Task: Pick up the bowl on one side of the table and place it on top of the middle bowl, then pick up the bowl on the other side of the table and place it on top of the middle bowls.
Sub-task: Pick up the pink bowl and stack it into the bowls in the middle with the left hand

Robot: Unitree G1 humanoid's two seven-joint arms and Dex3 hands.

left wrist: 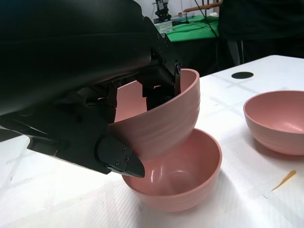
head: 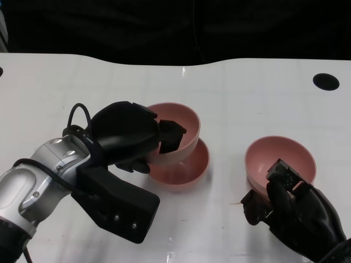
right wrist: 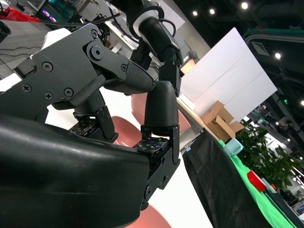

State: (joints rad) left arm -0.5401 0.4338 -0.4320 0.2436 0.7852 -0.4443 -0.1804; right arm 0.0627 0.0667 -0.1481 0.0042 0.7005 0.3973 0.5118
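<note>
Pink, smooth, thin-walled plastic bowl hung tilted over the matching middle bowl, the left hand pinching its rim; it appeared light, rigid and slippery. The right hand curled its fingers above the third bowl's near rim.

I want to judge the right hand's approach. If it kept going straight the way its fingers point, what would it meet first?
Most likely the tilted bowl in the left hand: the right hand points level, fingers well above the right-side bowl.

Silver forearm, black robot hand
</note>
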